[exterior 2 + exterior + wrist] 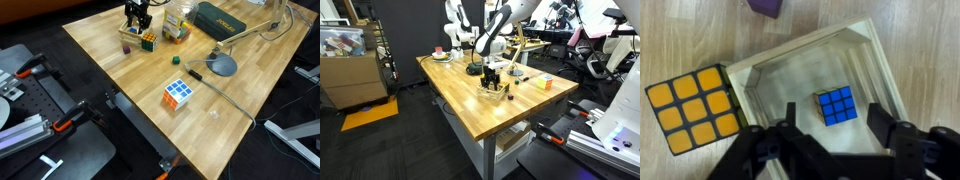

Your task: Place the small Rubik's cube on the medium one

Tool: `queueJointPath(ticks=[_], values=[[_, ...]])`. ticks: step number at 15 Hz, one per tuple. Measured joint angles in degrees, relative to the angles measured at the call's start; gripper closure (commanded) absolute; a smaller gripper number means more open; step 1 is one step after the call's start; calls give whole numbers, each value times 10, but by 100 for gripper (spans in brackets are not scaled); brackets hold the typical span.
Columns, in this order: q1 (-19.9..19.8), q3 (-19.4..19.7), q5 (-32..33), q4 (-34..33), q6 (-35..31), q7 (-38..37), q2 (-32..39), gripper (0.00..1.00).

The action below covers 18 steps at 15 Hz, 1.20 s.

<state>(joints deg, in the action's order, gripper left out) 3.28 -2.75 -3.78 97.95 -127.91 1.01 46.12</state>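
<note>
In the wrist view the small Rubik's cube (836, 106) lies blue face up inside a shallow wooden tray (875, 60). The medium Rubik's cube (695, 108), orange and yellow on top, stands just outside the tray's left wall; it also shows in an exterior view (148, 41). My gripper (835, 125) is open and empty, hovering over the tray with one finger on each side of the small cube, not touching it. The gripper shows in both exterior views (490, 72) (137, 22), pointing down at the far part of the wooden table.
A purple block (765, 6) lies in front of the tray. A large Rubik's cube (179, 95) (544, 84) sits near the table edge. A small green block (174, 60), a desk lamp base (222, 65), a green case (222, 20) and a clear container (178, 28) stand nearby.
</note>
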Motion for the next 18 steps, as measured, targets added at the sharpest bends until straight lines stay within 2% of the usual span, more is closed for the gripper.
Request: queueJointPath(ticks=[5,9,14,18], values=[[-4,6,0,-13,12,-4,5,92],[-7,5,-1,-20,21,-3,8,89],[-6,5,3,-21,21,-3,9,92],[11,3,26,-19,-7,-3,3,92]])
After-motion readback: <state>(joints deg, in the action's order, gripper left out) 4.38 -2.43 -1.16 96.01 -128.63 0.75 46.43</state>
